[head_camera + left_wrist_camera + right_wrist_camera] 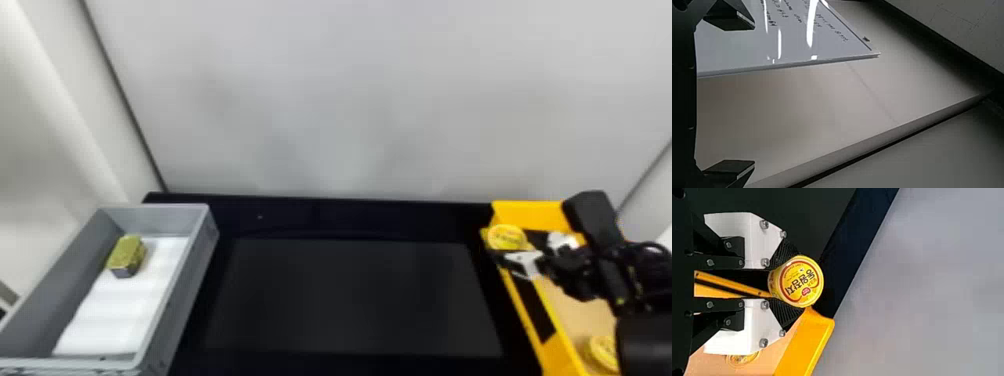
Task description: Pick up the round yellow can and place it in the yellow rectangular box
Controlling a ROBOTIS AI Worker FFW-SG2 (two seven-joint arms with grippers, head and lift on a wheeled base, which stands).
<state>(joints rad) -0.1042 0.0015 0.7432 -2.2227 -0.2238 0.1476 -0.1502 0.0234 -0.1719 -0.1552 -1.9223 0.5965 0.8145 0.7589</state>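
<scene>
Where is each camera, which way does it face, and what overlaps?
Head view: on the head, looking forward and down at a grey box and the yellow box; right arm shows.
Left wrist view: on the left wrist, facing a white board; open left gripper shows.
Right wrist view: on the right wrist, facing the round yellow can held in the right gripper.
Head and right wrist views share can and yellow box.

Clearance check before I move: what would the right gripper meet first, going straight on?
Past its gripped round yellow can, likely the grey wall, though depth is unclear and the dark tabletop could come first.
</scene>
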